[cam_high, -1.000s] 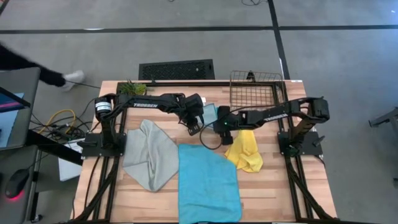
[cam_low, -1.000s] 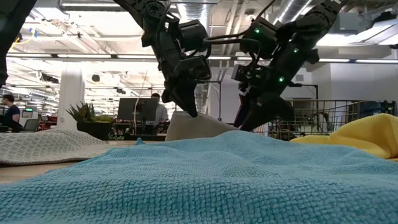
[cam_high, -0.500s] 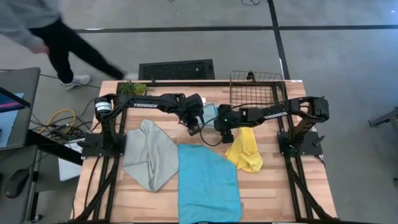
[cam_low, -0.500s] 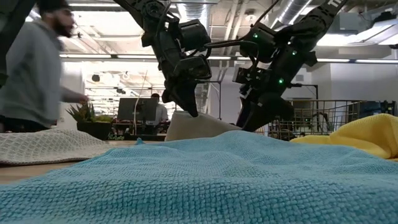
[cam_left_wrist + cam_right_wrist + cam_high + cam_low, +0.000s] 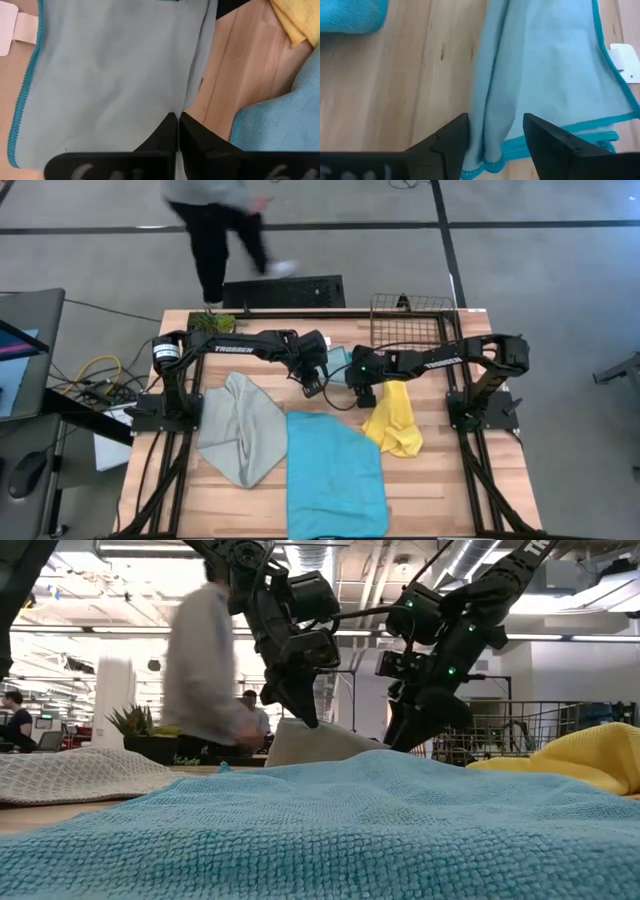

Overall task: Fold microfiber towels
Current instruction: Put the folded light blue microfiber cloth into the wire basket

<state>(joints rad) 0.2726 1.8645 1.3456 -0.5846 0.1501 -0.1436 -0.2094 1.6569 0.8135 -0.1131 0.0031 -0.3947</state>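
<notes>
pale blue towel [image 5: 336, 363]: far-centre of the table [image 5: 450, 480], between the two grippers, just left of the wire mesh basket [image 5: 408, 322]; mostly covered by the arms from above.
left gripper [image 5: 311, 381]: fingers pressed together, pinching a fold of the pale blue towel at its left side; cloth hangs off the tips in the left wrist view.
right gripper [image 5: 362, 394]: fingers [image 5: 451, 141] spread apart, straddling the bunched teal-hemmed edge of the same towel; edge sits in the gap, not clamped yet by my read.
key relation: towel edge runs straight away from the right gripper, along its line of reach; cloth is directly under and ahead of it. Both arms about equally near; only the right has free fingers.
next move (judgement): closing on that edge needs both layers between the fingers, else just the top ply lifts.
other towels: cyan-blue [image 5: 335, 475] near-centre, grey-green [image 5: 240, 428] left, yellow [image 5: 394, 420] right; all lying loose, apart from the grippers.
hidden: towel's full outline and how many folds it carries, can't tell. Low view: cyan-blue towel blocks the right gripper's contact point.
background: person [image 5: 215, 220] walking beyond the far edge, clear of the table.
</notes>
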